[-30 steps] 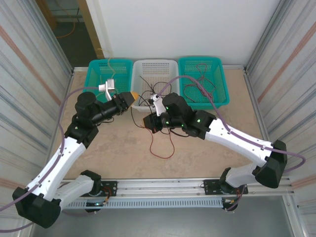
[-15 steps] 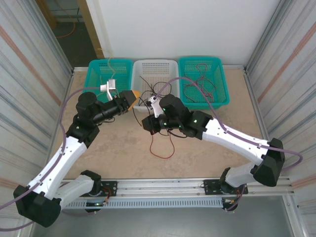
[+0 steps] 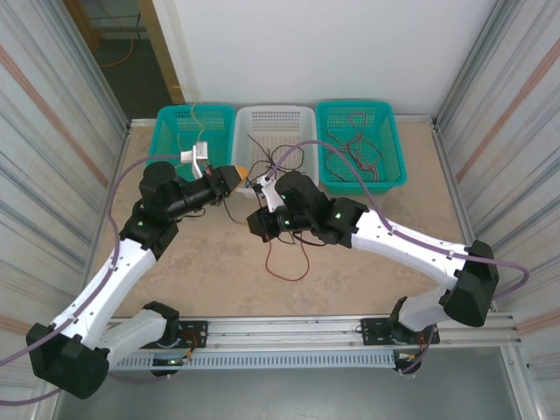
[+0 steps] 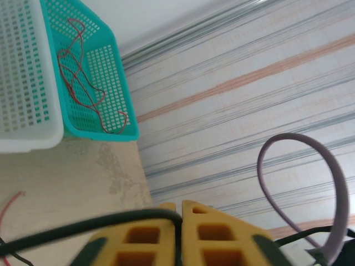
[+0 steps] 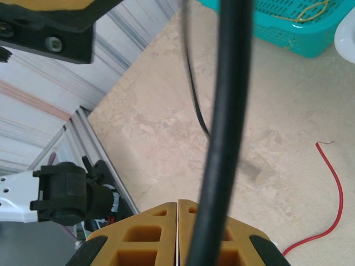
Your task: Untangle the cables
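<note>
Beige stone-look surface, overhead: thin black cables in white perforated plastic basket, red cable in front of it
Left wrist: left gripper clamped on thin black cable
Right wrist: right gripper closed, black strand crossing it, hold unclear
Risk: pulling apart could tighten the knot

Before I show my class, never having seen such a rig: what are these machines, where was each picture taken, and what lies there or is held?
A left arm and a right arm, both robots, are bolted to a table. One picture looks down from above; the other two come from wrist cameras, showing each arm's own yellow fingers. At the back a white basket stands between the left green basket and the right green basket, all holding thin cables. A red cable lies on the table. The left hand is shut on a black cable; the right hand, also shut, seems to pinch a black cable too.
</note>
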Available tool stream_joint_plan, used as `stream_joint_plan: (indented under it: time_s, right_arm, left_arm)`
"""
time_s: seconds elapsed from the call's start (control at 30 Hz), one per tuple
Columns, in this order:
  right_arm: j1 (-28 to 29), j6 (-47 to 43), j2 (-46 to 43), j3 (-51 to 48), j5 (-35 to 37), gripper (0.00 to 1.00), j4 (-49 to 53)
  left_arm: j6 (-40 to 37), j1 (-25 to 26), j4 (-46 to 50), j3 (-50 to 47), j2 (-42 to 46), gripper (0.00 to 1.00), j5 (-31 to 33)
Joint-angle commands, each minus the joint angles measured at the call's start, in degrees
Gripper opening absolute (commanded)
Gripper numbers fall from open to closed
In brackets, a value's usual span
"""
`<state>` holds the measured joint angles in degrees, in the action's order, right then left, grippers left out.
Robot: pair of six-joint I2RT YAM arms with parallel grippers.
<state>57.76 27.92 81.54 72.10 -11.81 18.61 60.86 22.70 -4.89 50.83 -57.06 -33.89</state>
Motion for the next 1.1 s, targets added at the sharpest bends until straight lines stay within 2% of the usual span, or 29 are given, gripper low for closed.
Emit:
stream_joint_plan:
  time_s: [0.0, 0.07, 0.23, 0.37, 0.43, 0.5, 0.57, 0.67, 0.73, 0.8, 0.93, 1.0, 1.07]
  right_arm:
    - [0.2, 0.3, -0.2, 0.0, 0.2, 0.00, -0.7]
    - [0.1, 0.4, -0.7, -0.2, 0.8, 0.00, -0.5]
    - [-1.0, 2.1, -2.9, -3.1, 2.6, 0.32, -1.0]
    - [-2.0, 3.2, -4.6, -6.3, 3.4, 0.41, -1.6]
    - [-2.5, 3.5, -5.3, -7.9, 3.6, 0.37, -1.9]
    - [-3.3, 4.1, -5.6, -9.9, 3.5, 0.21, -2.3]
    - [-4.1, 4.7, -5.6, -11.3, 3.2, 0.12, -2.5]
    - [-5.0, 5.4, -5.0, -13.0, 3.5, 0.11, -2.8]
    - [-5.5, 6.0, -4.7, -14.2, 4.4, 0.17, -2.9]
    - [-6.4, 7.0, -4.3, -15.4, 4.8, 0.30, -3.1]
    - [-7.9, 8.7, -5.8, -17.8, 5.6, 0.45, -3.7]
    - [-8.1, 9.3, -7.6, -19.2, 6.7, 0.60, -3.8]
    - [-8.4, 9.9, -9.8, -20.5, 7.7, 0.64, -3.5]
  left_arm:
    - [-2.5, -0.3, 3.7, 2.0, 0.2, 0.00, 0.4]
    - [-3.4, -0.4, 4.7, 2.4, 0.3, 0.00, 0.8]
    - [-4.5, -1.5, 5.1, 3.0, 0.7, 0.00, 0.6]
    - [-6.0, -2.0, 6.4, 5.3, 0.6, 0.00, 0.3]
    - [-6.5, -2.3, 7.0, 6.6, 0.6, 0.00, 0.3]
    - [-6.5, -2.9, 6.9, 7.6, 0.5, 0.00, 0.2]
    - [-6.3, -3.5, 6.3, 8.5, 0.2, 0.00, -0.1]
    - [-6.6, -4.2, 5.8, 10.7, -1.1, 0.00, -0.4]
    - [-7.0, -4.9, 5.9, 12.9, -2.6, 0.00, -0.8]
    - [-7.1, -5.7, 4.7, 15.6, -4.4, 0.00, -1.2]
    - [-8.1, -6.3, 3.5, 22.7, -9.8, 0.00, -1.8]
    - [-9.7, -6.3, 4.0, 26.9, -13.0, 0.00, -1.4]
    - [-11.5, -6.4, 4.4, 30.1, -15.5, 0.00, -0.6]
